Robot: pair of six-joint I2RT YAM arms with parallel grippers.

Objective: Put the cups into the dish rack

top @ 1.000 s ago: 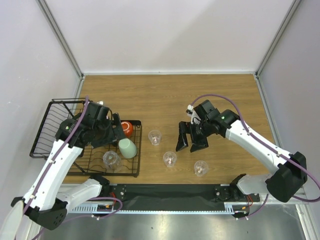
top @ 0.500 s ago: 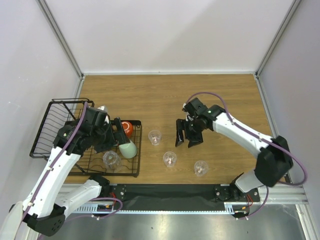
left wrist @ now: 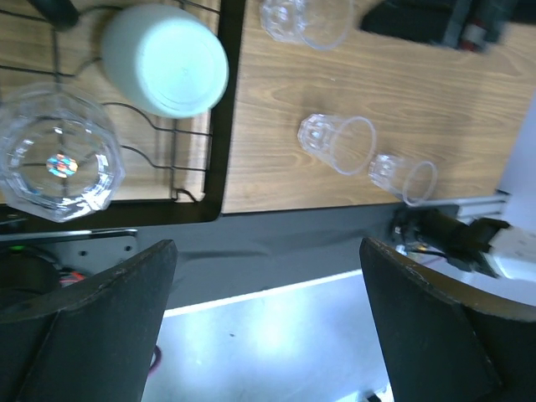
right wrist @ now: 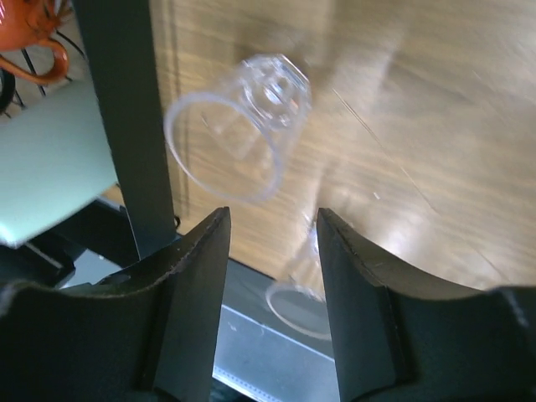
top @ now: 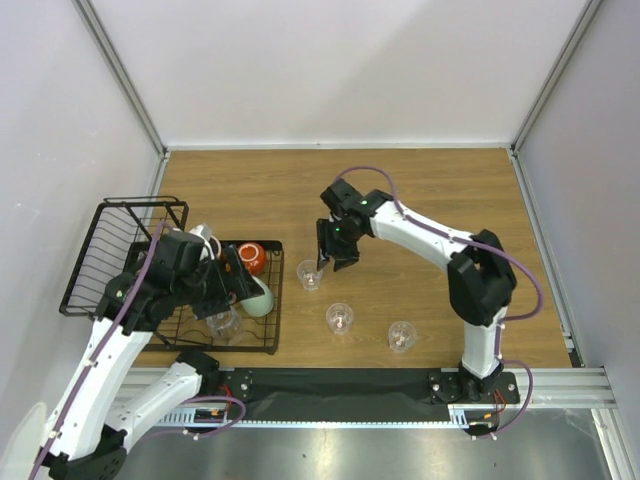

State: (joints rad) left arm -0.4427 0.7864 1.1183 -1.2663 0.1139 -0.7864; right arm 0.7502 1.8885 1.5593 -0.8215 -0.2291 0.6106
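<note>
The black wire dish rack (top: 100, 262) lies at the left. In it are an orange-red cup (top: 252, 257), a mint-green cup (top: 258, 297) and a clear tumbler (top: 222, 322). Three clear tumblers stand on the table (top: 310, 274) (top: 340, 318) (top: 402, 336). My right gripper (top: 335, 258) hovers just right of the tumbler nearest the rack. In the right wrist view that tumbler (right wrist: 239, 134) lies ahead of the right gripper (right wrist: 270, 219), whose jaws are partly open and hold nothing. My left gripper (top: 238, 280) is wide open over the rack's right end, above the mint cup (left wrist: 167, 59).
The rack's black frame edge (left wrist: 219, 126) runs beside the table tumblers (left wrist: 339, 144) (left wrist: 406, 177). White walls enclose the wooden table (top: 430, 190) on three sides. The black base rail (top: 330, 385) lies along the near edge.
My right arm has swung left across the table to the tumbler nearest the rack, and its jaws have narrowed. My left gripper drew back slightly toward the near side, still wide open.
</note>
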